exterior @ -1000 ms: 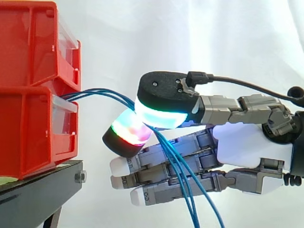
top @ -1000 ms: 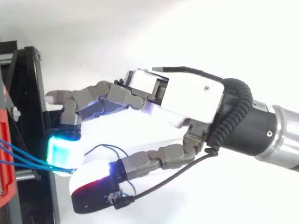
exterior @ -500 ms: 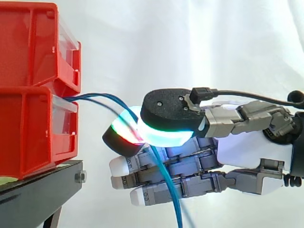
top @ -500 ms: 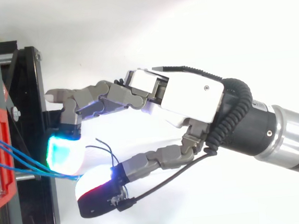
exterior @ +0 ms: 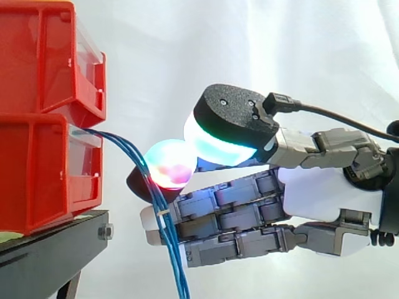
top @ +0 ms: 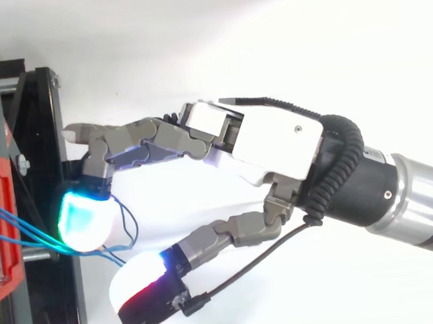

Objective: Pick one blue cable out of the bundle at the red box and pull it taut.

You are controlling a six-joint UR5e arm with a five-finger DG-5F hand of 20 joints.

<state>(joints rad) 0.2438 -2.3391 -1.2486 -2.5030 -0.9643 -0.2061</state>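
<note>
Cables (exterior: pixel 179 274) hanging slack from red box (exterior: pixel 37 168) along 12-to-6 line, just 9 o'clock of open fingers (exterior: pixel 218 215), nothing pinched.

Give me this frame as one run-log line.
hand: open, pads apart | cables: unpinched, hanging slack from lower bin | taut: not yet

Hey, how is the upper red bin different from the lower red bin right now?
The upper red bin sits stacked on the lower red bin, which rests on the black stand. The blue cables come out at the top of the lower red bin's front and hang down; none leave the upper red bin. Both are red with a clear front panel.
</note>
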